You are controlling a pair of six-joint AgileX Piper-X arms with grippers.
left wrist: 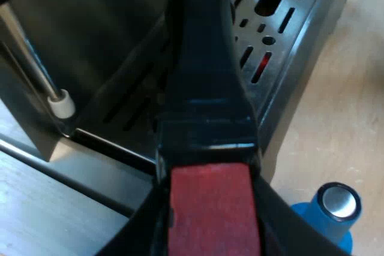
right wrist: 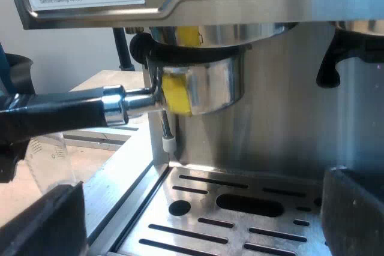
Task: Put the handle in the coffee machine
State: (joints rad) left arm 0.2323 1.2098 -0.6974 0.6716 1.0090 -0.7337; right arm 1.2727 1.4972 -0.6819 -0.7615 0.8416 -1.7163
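Holder [right wrist: 201, 88] at the espresso machine [right wrist: 288, 118], left end effector [left wrist: 210, 226] clamped on its handle [left wrist: 201, 76].
Holder's metal cup sits up under the machine's front, ahead of the left end effector; contents hidden. Right end effector [right wrist: 198, 217]: fingers apart, over the drip tray [right wrist: 288, 220], below the holder. Measuring glass [right wrist: 51, 157] near the handle, contents unclear. Blue tamper [left wrist: 336, 208] on the worktop [left wrist: 336, 118], just beside the left end effector.
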